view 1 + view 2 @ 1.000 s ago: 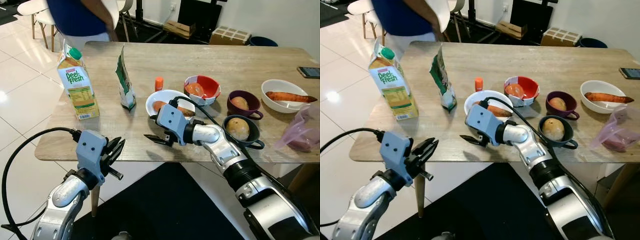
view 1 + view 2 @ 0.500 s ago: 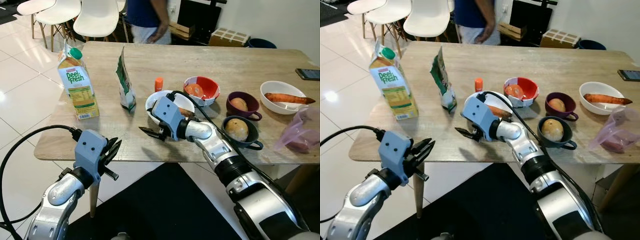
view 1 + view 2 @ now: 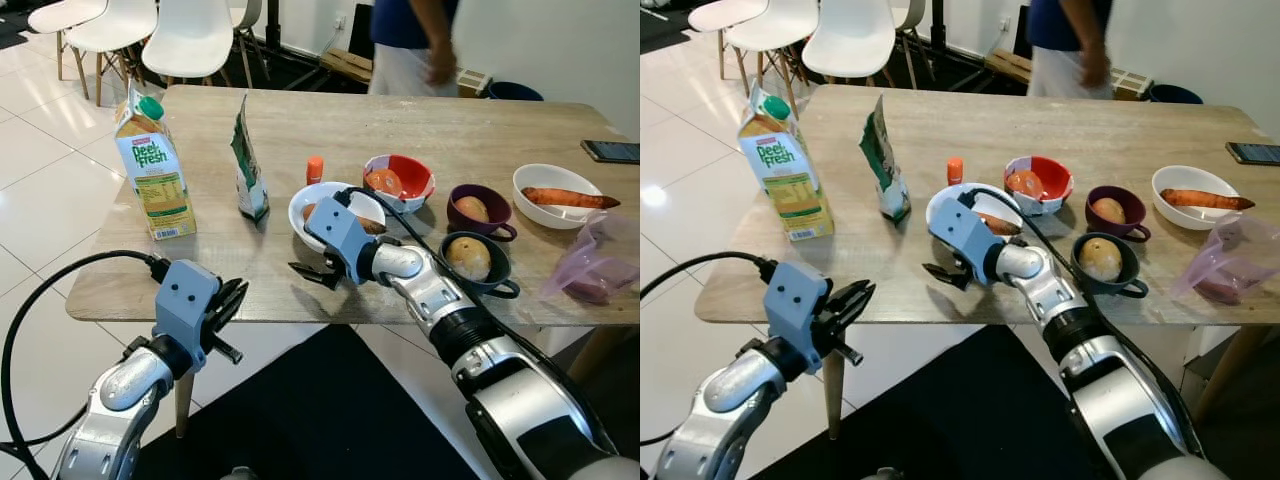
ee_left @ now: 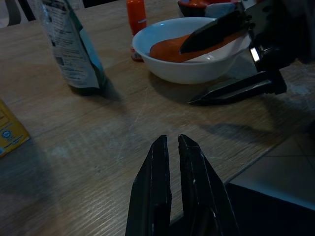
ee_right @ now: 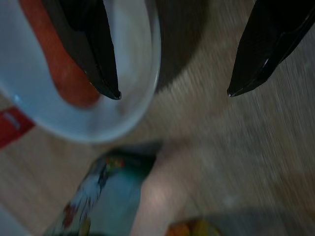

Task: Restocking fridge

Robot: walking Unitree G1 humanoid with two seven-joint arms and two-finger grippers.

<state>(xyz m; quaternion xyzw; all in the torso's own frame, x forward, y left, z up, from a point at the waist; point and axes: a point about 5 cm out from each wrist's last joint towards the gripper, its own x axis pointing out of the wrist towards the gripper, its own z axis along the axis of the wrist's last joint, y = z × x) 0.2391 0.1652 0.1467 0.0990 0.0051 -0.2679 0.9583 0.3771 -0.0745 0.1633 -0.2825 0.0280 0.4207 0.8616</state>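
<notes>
The right gripper (image 3: 312, 274) is spread wide at the near rim of the white bowl (image 4: 189, 71), one finger over the carrot (image 4: 170, 50) inside it, the other outside above the table (image 3: 480, 130). For a sound grip, the rim should be seated deep between the jaws before closing. The left gripper (image 4: 171, 164) is held closed, empty, before the table edge. The carrot's far end is hidden, and no fridge can be made out.

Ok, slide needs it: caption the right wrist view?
Open right pincer straddles the white bowl rim, one finger over the carrot.
</notes>
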